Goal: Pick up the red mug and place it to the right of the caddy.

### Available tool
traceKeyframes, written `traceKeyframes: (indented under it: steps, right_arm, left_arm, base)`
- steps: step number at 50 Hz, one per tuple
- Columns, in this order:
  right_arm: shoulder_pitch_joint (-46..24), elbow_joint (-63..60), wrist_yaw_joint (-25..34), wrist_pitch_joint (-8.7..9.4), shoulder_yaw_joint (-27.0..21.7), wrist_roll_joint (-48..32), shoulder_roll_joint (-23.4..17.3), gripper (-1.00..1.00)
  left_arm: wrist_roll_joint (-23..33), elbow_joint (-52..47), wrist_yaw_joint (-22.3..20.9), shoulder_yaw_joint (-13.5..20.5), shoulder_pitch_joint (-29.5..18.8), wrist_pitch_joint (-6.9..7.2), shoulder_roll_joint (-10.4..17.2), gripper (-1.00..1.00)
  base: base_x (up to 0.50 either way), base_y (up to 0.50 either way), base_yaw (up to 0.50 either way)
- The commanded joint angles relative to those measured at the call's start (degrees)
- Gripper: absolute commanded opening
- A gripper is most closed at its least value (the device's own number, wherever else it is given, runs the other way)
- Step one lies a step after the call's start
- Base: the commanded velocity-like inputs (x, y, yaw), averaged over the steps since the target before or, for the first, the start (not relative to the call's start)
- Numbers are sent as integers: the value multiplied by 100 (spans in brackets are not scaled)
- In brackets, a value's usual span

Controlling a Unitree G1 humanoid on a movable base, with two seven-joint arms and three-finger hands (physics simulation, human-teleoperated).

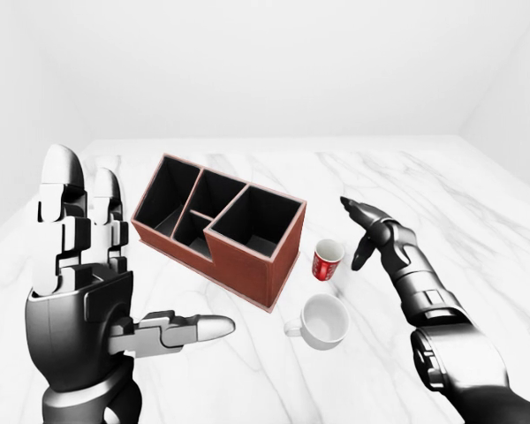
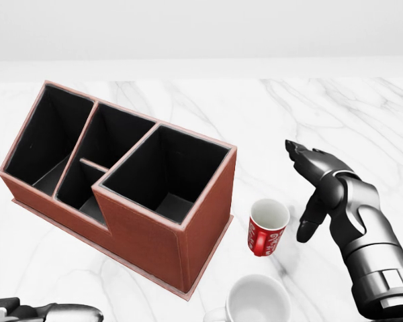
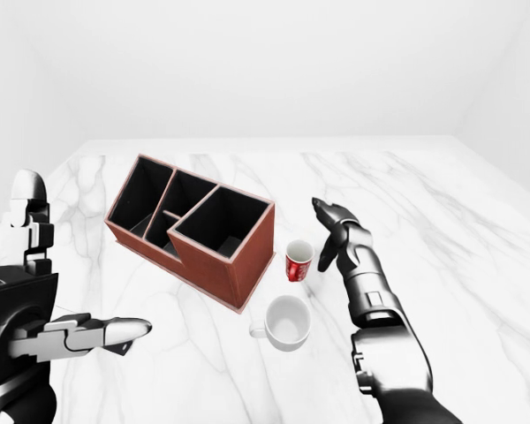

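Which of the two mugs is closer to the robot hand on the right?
The red mug, upright beside the caddy, with the open right robot hand just right of it. The white mug sits lower in the head view, farther from the fingers.

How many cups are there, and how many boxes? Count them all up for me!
Red mug: 1
White mug: 1
Brown caddy with black compartments: 1
Total: 3 things on the marble table
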Motion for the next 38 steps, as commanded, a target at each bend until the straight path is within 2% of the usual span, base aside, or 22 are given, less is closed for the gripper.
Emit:
traceKeyframes:
  steps: [1,14,21,25,26,27,29,32,33,36,38]
  right_arm:
    - [-385,-200,582,0,-254,-248,-557,100]
    - [-246,-1948,2007,0,-623,-457,-978,100]
    - [301,-3827,2059,0,-1092,170,-931,100]
    - [859,-5394,2059,0,-1405,585,-978,100]
    - [881,-5432,2059,0,-1393,619,-998,100]
    - [1147,-6205,2059,0,-1647,822,-917,100]
    - [1361,-6721,2059,0,-1791,1101,-934,100]
    - [1775,-7948,2059,0,-2261,1700,-808,100]
    - [2112,-8251,2059,0,-2375,1898,-784,100]
    - [2955,-9212,2059,0,-2949,2539,-450,100]
    - [3206,-9747,2059,0,-3244,2914,-333,100]
  left_arm:
    - [67,501,137,-81,-184,0,6,100]
    - [62,488,132,-106,-127,0,3,100]
    - [45,414,125,-118,-98,0,1,100]
    - [33,372,111,-116,-69,0,3,100]
    - [33,370,110,-115,-70,0,2,100]
    - [14,282,101,-100,-73,0,0,100]
    - [21,241,97,-91,-78,0,2,100]
    - [-9,202,69,-40,-43,0,-13,100]
    - [-23,142,54,-23,-42,0,-15,100]
    - [2,227,54,-34,-49,0,-28,100]
    - [20,199,62,-69,-49,0,-25,100]
  base:
    - [0,0,0]
    - [0,0,0]
    - [0,0,0]
    - [0,0,0]
    - [0,0,0]
    - [0,0,0]
    - [0,0,0]
    - [0,0,0]
    - [0,0,0]
    - [0,0,0]
    - [0,0,0]
